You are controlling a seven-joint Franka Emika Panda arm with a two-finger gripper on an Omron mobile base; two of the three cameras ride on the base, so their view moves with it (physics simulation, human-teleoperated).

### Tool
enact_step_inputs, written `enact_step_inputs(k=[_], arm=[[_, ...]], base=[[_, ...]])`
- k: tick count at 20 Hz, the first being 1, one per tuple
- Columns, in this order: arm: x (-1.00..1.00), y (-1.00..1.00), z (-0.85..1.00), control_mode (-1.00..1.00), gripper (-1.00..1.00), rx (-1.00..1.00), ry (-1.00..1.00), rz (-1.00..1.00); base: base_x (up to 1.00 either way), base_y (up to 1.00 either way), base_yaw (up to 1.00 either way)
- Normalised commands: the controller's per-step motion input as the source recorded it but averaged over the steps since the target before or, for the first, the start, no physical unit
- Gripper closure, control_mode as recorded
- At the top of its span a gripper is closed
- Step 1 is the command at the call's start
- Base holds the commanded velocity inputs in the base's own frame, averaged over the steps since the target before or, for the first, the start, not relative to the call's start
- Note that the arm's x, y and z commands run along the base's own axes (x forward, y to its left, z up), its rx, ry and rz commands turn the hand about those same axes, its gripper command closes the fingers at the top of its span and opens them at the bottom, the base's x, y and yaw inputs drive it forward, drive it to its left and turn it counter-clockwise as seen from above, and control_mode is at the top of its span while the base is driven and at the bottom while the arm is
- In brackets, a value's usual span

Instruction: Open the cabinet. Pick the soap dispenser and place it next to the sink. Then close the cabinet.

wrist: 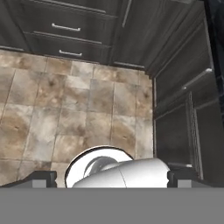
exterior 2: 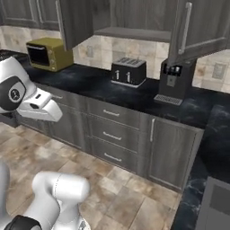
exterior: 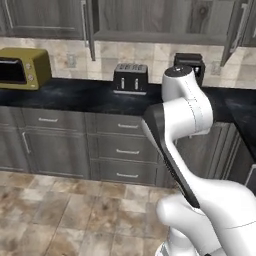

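Overhead, the cabinet stands open along the frame's top, doors swung out (no soap dispenser can be made out inside). Far below, the gripper faces the floor tiles, fingertips set wide, holding nothing.

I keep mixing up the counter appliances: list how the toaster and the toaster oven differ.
The toaster is black with slots on top; the toaster oven is yellow-green with a dark front window. The toaster oven is bigger and sits further left. Both stand on the dark counter against the tiled wall.
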Motion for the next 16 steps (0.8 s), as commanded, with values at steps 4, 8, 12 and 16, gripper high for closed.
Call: enact_step_inputs(k=[4,8,12,16], arm=[[0.0,0.0,0.0,1.0,-1.0,0.0,0.0,0.0],[0.0,0.0,0.0,1.0,-1.0,0.0,0.0,0.0],[0.0,0.0,0.0,1.0,-1.0,0.0,0.0,0.0],[0.0,0.0,0.0,1.0,-1.0,0.0,0.0,0.0]], base=[[0.64,-0.04,-0.15],[0.56,0.0,-0.21],[0.51,0.02,-0.26],[0.36,0.29,-0.25]])
